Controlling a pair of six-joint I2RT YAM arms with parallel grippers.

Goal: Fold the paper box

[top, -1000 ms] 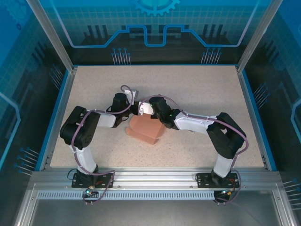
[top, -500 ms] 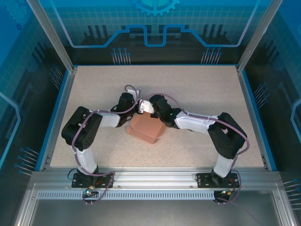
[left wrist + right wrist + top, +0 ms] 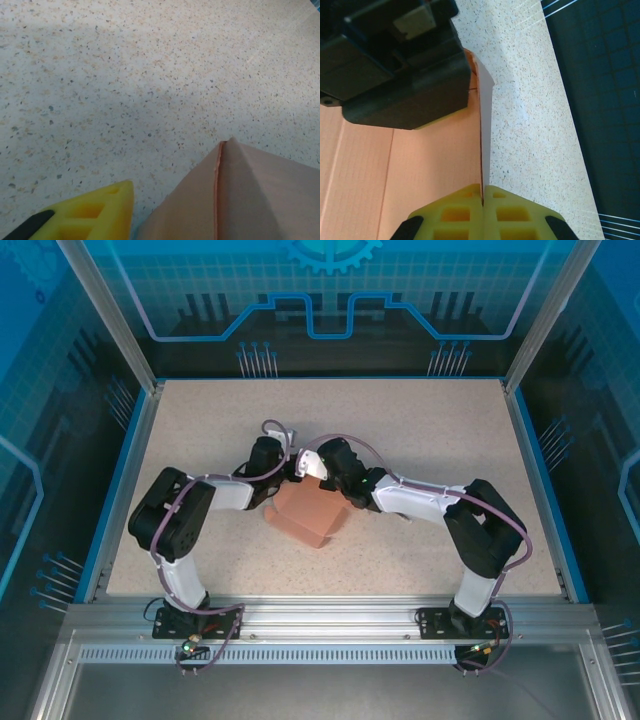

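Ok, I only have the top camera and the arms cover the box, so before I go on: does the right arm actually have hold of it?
Observer: Yes. On the right wrist camera the right fingers are shut on a thin upright flap of the box.
Operator: And the left side?
Observer: The left wrist camera has one left finger close beside a creased ridge of the box; I cannot tell whether it touches.
Operator: Is the left arm near that flap?
Observer: On the right wrist camera its black housing sits over the box, right next to the flap.
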